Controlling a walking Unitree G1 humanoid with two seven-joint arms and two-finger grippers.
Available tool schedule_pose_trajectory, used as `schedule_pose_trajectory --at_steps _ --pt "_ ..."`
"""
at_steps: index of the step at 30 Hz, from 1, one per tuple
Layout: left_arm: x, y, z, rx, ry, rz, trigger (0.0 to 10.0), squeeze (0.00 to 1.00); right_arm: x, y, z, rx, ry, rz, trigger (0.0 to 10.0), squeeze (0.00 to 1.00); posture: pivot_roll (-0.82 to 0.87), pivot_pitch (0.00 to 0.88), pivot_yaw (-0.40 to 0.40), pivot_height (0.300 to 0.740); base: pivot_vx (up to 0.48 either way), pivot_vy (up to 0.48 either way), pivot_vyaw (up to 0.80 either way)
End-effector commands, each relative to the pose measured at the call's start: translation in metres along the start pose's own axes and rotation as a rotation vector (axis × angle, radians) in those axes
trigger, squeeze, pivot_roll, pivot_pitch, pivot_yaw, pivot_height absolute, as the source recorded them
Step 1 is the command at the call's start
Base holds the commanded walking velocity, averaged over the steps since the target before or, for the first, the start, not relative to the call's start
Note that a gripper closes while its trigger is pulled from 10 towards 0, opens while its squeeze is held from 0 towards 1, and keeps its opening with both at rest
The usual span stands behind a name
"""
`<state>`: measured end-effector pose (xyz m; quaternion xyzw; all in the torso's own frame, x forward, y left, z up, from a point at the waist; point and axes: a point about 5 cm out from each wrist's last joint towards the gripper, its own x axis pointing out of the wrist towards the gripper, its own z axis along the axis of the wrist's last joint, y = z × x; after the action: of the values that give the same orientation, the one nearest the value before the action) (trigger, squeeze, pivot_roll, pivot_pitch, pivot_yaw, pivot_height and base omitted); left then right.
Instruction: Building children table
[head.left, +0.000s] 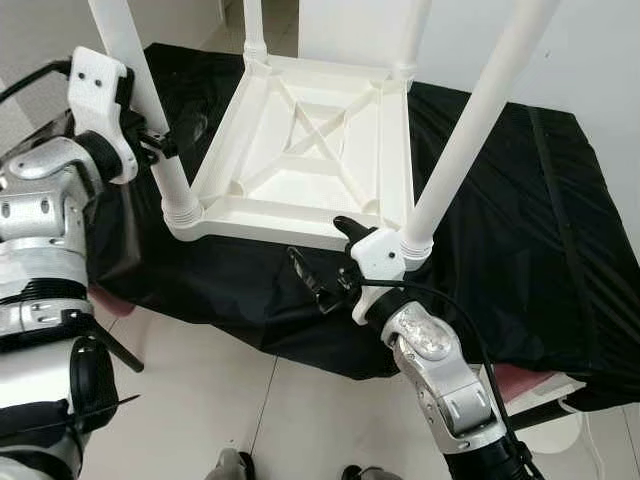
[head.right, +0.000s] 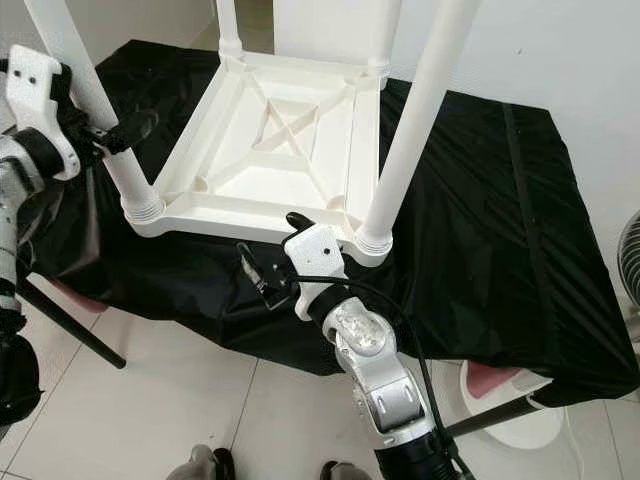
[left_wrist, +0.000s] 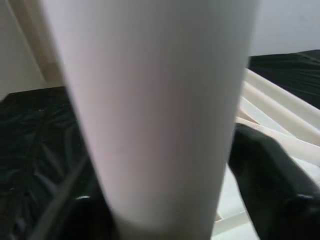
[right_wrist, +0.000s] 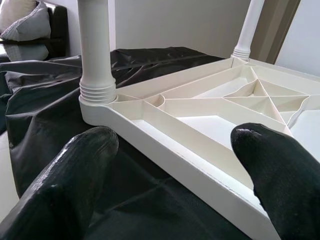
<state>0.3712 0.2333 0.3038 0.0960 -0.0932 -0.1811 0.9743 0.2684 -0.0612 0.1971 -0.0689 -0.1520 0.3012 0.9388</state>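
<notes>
White upturned table (head.left: 310, 150), four legs upright

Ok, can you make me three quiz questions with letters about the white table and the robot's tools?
1. Where does the upside-down table lie?
A on a black cloth
B on bare floor
C on a red sofa

2. How many legs stand up from it?
A one
B two
C four

3. What is the left tool doing?
A hanging idle
B gripping a table leg
C holding a cup

Answers:
1 A, the black cloth spreads under it.
2 C, a white leg rises at each corner.
3 B, its fingers close around the near left leg; the right tool is open by the table's edge.
</notes>
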Motion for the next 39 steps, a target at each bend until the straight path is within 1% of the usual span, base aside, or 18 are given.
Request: schedule_pose_trajectory --at_steps 1,4,5,7,8,9,10,11,12,14,17,19,24,27,30,31,32,39 --pt "-0.005 0.009 -0.005 -0.012 0.015 0.185 0.0 0.0 -0.002 0.004 -0.005 0.009 0.017 0.017 10.0 0.0 -0.05 0.139 0.021 0.74 0.0 0.0 0.0" --pt "-0.008 0.002 -0.006 -0.008 0.02 0.139 0.0 0.0 -0.002 0.006 -0.007 0.006 0.025 0.031 10.0 0.0 -0.05 0.139 0.021 0.74 0.0 0.0 0.0" --pt "-0.012 -0.015 -0.006 -0.021 0.016 0.043 0.0 0.0 0.0 0.011 -0.007 0.002 0.025 0.063 10.0 0.0 -0.04 0.139 0.021 0.74 0.0 0.0 0.0" --pt "-0.012 -0.015 -0.006 -0.021 0.016 0.043 0.0 0.0 0.0 0.011 -0.007 0.002 0.025 0.063 10.0 0.0 -0.04 0.139 0.021 0.74 0.0 0.0 0.0" --pt "-0.018 -0.033 -0.003 -0.013 0.009 -0.065 0.0 0.0 0.002 0.016 -0.006 -0.012 0.019 0.097 10.0 0.0 -0.04 0.139 0.021 0.74 0.0 0.0 0.0" --pt "-0.018 -0.033 -0.003 -0.013 0.009 -0.065 0.0 0.0 0.002 0.016 -0.006 -0.012 0.019 0.097 10.0 0.0 -0.04 0.139 0.021 0.74 0.0 0.0 0.0" --pt "-0.025 -0.055 0.002 -0.013 -0.007 -0.198 0.0 0.0 0.004 0.021 -0.005 -0.017 0.011 0.136 10.0 0.0 -0.03 0.14 0.018 0.74 0.0 0.0 0.0" --pt "-0.025 -0.055 0.002 -0.013 -0.007 -0.198 0.0 0.0 0.004 0.021 -0.005 -0.017 0.011 0.136 10.0 0.0 -0.03 0.14 0.018 0.74 0.0 0.0 0.0" --pt "-0.032 -0.074 0.009 -0.013 -0.028 -0.326 0.0 0.0 0.006 0.024 -0.003 -0.02 0.002 0.165 10.0 0.0 -0.02 0.14 0.016 0.74 0.0 0.0 0.0" --pt "-0.036 -0.085 0.012 -0.011 -0.04 -0.401 0.0 0.0 0.007 0.026 -0.002 -0.022 -0.004 0.18 10.0 0.0 -0.02 0.14 0.016 0.74 0.0 0.0 0.0" --pt "-0.039 -0.093 0.015 -0.005 -0.052 -0.449 0.0 0.0 0.007 0.027 -0.001 -0.02 -0.007 0.188 10.0 0.0 -0.02 0.141 0.014 0.74 0.0 0.0 0.0" --pt "-0.039 -0.114 0.03 -0.009 -0.116 -0.57 0.0 0.0 0.009 0.028 0.0 -0.022 -0.012 0.198 10.0 0.0 -0.01 0.143 0.014 0.74 0.0 0.0 0.0" --pt "-0.037 -0.124 0.037 -0.018 -0.142 -0.621 0.0 0.0 0.01 0.029 0.001 -0.025 -0.017 0.202 10.0 0.0 -0.01 0.143 0.015 0.74 0.0 0.0 0.0" --pt "-0.035 -0.148 0.046 -0.029 -0.182 -0.747 0.0 0.0 0.016 0.033 0.002 -0.046 -0.023 0.177 10.0 0.0 -0.02 0.15 0.024 0.74 0.0 0.0 0.0" --pt "-0.036 -0.156 0.048 -0.033 -0.191 -0.793 0.0 0.0 0.021 0.035 0.002 -0.024 -0.022 0.151 10.0 0.0 -0.03 0.153 0.029 0.74 0.0 0.0 0.0" --pt "-0.039 -0.163 0.05 -0.04 -0.186 -0.823 6.9 0.0 0.026 0.036 0.002 -0.015 -0.018 0.124 10.0 0.0 -0.03 0.153 0.029 0.74 0.0 0.0 0.0" --pt "-0.043 -0.166 0.051 -0.043 -0.184 -0.844 10.0 0.0 0.034 0.036 0.001 -0.03 -0.013 0.068 10.0 0.0 -0.03 0.156 0.034 0.74 0.0 0.0 0.0" --pt "-0.05 -0.169 0.049 -0.035 -0.167 -0.857 10.0 0.0 0.054 0.031 0.006 -0.066 -0.025 -0.088 10.0 0.0 -0.02 0.162 0.029 0.74 0.0 0.0 0.0"
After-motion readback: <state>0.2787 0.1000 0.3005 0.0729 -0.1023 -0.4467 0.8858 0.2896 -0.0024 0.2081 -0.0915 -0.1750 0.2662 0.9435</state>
